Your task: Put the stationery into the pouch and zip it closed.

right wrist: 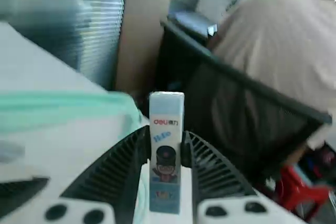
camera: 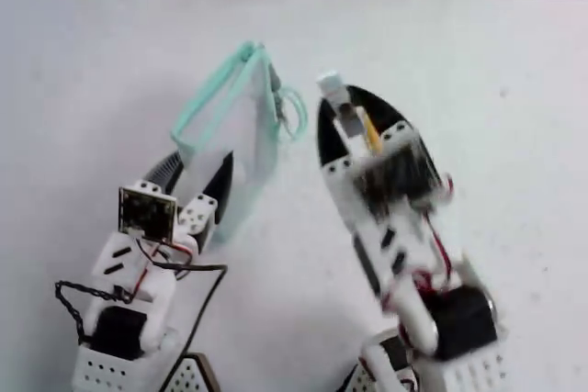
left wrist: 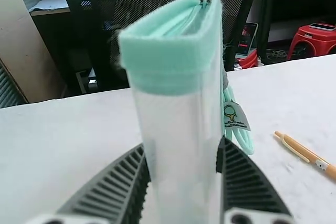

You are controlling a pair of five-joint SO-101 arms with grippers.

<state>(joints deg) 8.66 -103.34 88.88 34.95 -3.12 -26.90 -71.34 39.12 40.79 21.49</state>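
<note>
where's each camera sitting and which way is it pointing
High view: fixed above the table, looking down; both arms show, the left gripper holding the pouch, the right gripper holding the eraser.
Left wrist view: on the left wrist, looking along its own gripper past the held pouch toward a chair.
Right wrist view: on the right wrist, looking along its own gripper past the eraser.
Shared: the pouch appears in all three; the pencil in high and left wrist views.
</note>
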